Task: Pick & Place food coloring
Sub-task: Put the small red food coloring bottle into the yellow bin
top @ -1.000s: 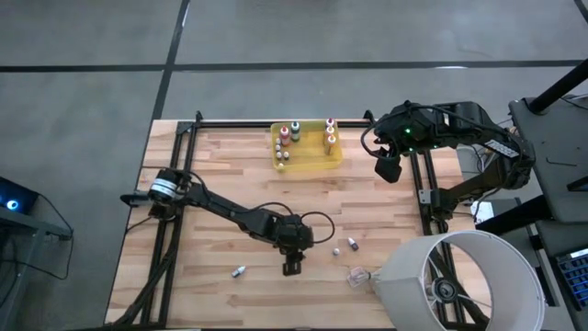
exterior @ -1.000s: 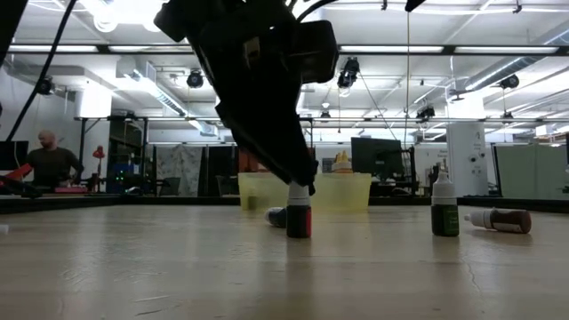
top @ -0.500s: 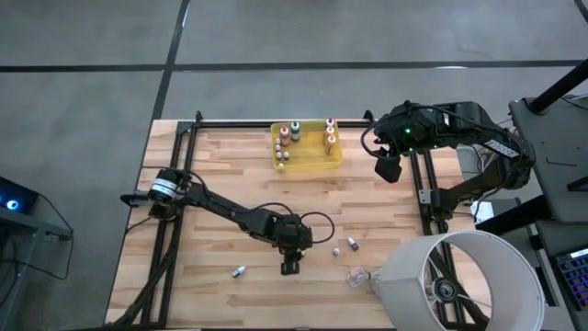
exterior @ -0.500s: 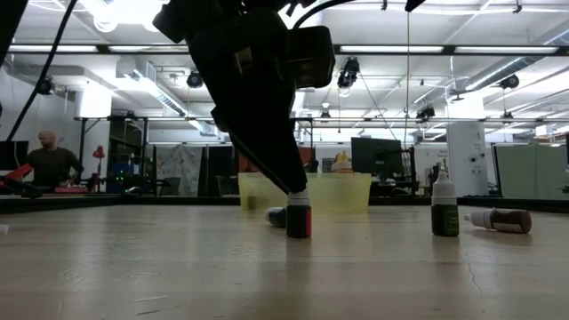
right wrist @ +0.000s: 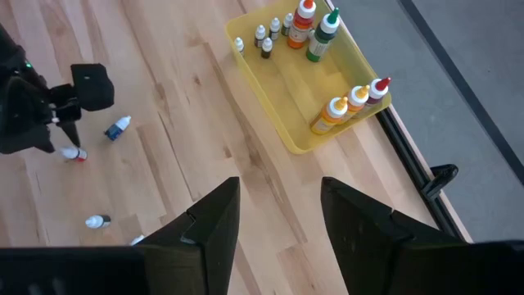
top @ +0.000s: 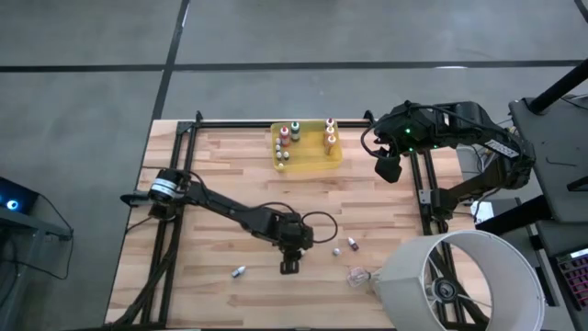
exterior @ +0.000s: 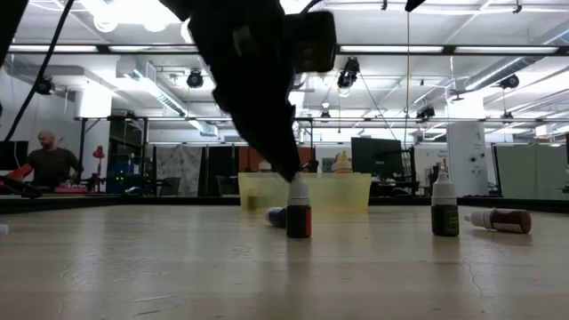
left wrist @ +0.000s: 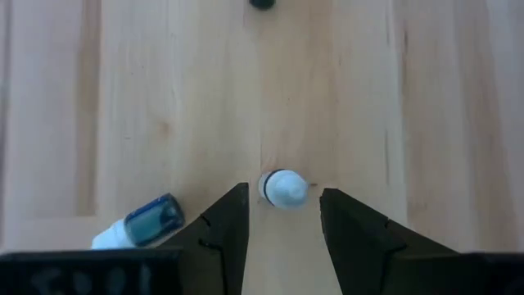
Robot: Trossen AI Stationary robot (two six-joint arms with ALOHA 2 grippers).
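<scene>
A small food coloring bottle (exterior: 299, 213) with a red body and a white cap (left wrist: 283, 188) stands upright on its base on the wooden table. My left gripper (exterior: 290, 171) slants down over it, open. Its fingertips are just above the cap and on either side of it, without touching. A blue bottle (left wrist: 146, 224) lies on its side just behind, under the arm. The yellow tray (top: 317, 160) at the far edge holds several bottles. My right gripper (right wrist: 278, 217) hangs open high above the far right, with nothing between its fingers.
Right of the red bottle a green bottle (exterior: 444, 212) stands and a brown one (exterior: 502, 220) lies. Another bottle (top: 239, 272) lies to the left, near the front edge. A crumpled clear scrap (top: 358, 276) and a big white cylinder (top: 459, 280) sit at the near right.
My left gripper has drawn upward off the red bottle and tipped a little, so the white cap now shows below its fingertips in the low view. The gap between the fingers looks the same. The bottle has stayed upright in its place.
</scene>
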